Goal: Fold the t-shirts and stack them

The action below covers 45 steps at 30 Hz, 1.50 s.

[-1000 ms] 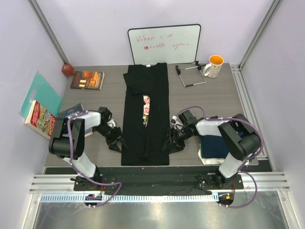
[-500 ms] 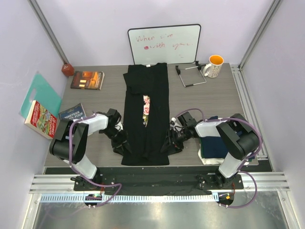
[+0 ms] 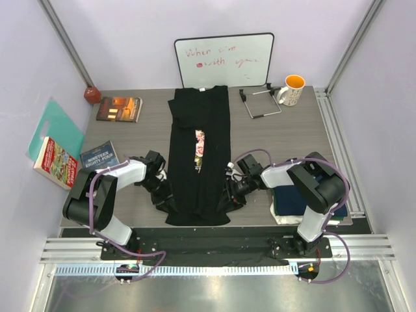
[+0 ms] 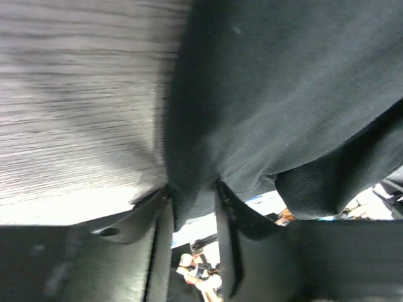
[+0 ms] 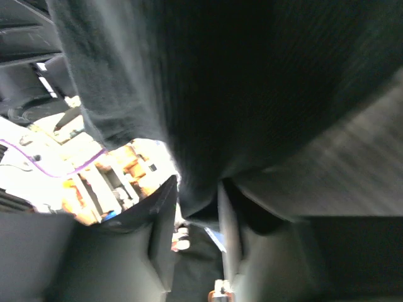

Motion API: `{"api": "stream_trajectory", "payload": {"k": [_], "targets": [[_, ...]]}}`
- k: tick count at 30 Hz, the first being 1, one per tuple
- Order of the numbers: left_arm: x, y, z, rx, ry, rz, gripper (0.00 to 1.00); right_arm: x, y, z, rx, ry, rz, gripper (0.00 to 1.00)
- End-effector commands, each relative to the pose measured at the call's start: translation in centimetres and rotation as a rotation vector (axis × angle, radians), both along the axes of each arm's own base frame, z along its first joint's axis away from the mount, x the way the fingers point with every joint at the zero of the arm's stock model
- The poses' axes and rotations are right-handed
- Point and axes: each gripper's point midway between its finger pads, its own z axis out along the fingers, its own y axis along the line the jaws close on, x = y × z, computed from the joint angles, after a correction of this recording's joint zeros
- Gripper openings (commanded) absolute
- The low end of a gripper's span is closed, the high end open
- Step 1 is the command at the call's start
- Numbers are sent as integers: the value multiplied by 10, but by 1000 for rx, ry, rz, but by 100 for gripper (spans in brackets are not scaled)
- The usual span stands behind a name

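Counter (image 3: 130,140) is carrying the shirt (image 3: 201,114) lying long-ways front to back, and left hand (image 3: 165,197) and right hand (image 3: 231,196) are each pinching a side near the hem.

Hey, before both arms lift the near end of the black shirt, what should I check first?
1. Left end effector on the near hem of the black t-shirt: ok, cloth pinched.
2. Right end effector: cloth sits in it, firm clamp cannot tell.
3. Shirt lying as a straight strip: ok.
4. Mug apart from the shirt: ok.
5. Folded stack beside the right arm, partly hidden: neatness cannot tell.
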Motion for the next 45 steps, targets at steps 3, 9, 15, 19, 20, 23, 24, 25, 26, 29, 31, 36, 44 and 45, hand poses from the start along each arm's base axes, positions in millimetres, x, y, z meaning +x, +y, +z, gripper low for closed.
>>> {"api": "stream_trajectory", "payload": {"k": [3,9,15,19,20,23,24,25,26,29,31,36,44,45], "targets": [[2,0,-8,5,-11,-3,18,-7,-23,-47,-209,-23,-16,7],[4,1,-6,14,3,-17,0,-2,-21,-30,-198,-63,12,1],[36,0,31,42,-114,-4,0,13,-16,-2,-191,-132,21,1],[67,-3,60,59,-210,7,0,39,-5,24,-159,-188,-7,1],[73,-3,62,62,-215,8,0,46,-3,29,-153,-202,-13,1],[93,-4,69,75,-225,10,0,66,3,46,-137,-239,-14,1],[101,-5,74,72,-244,10,0,78,4,54,-132,-254,-24,1],[104,-3,75,73,-239,19,0,84,3,59,-130,-260,-30,1],[108,-3,75,74,-238,22,0,91,3,62,-128,-264,-40,1],[126,-1,82,64,-262,43,0,119,-5,79,-115,-297,-90,1],[136,2,81,67,-265,56,0,142,-13,89,-102,-321,-134,1],[181,9,91,72,-329,87,0,187,-22,104,-90,-371,-188,1],[269,5,82,49,-402,129,0,239,-19,84,-114,-363,-220,1],[273,4,81,49,-402,127,0,249,-16,88,-105,-377,-227,2]]}}
